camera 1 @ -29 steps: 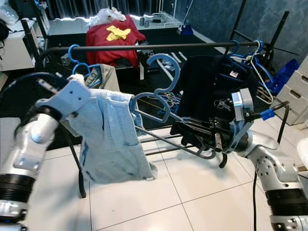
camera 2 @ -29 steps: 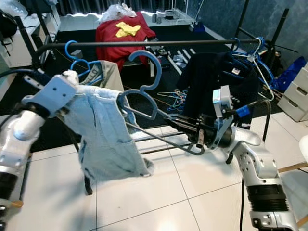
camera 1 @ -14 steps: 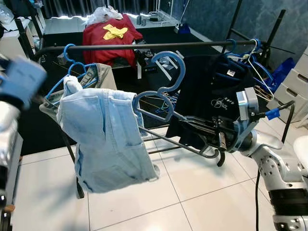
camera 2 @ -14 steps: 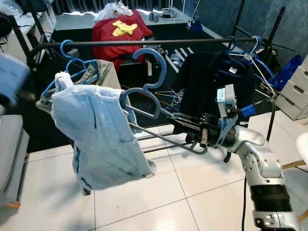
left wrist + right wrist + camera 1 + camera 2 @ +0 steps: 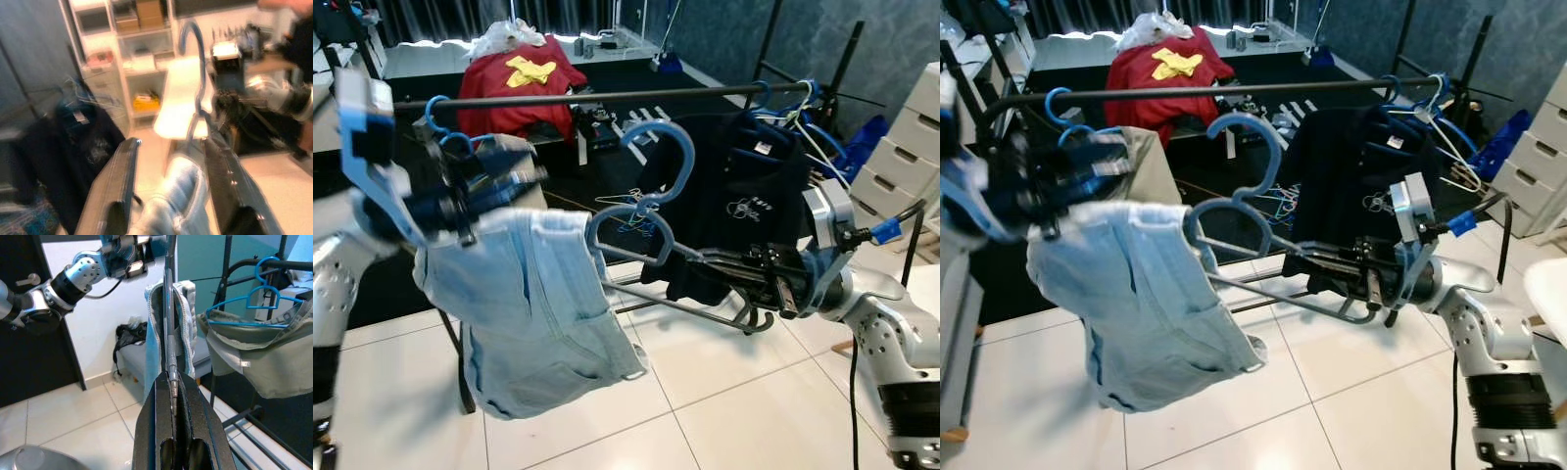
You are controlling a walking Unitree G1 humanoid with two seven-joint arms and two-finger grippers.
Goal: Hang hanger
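Blue hanger (image 5: 641, 211) w/ the light denim garment (image 5: 533, 304) sits below and in front of the black rail (image 5: 607, 96), hook up, not yet over it. Its long axis runs left-right between your arms. Right gripper (image 5: 783, 284) is clamped on the hanger's upper shoulder, so it's the nearer arm; you need to lift and push fwd. Left gripper (image 5: 168, 196) is spread open at the denim's far shoulder. Dark shirt (image 5: 744, 196) on the rail has a white print, unreadable.

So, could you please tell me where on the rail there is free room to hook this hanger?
The rail is bare between the blue hanger over the beige garment and the dark shirt. The right end is crowded with hangers. The right pincer holds the denim-laden hanger below that gap.
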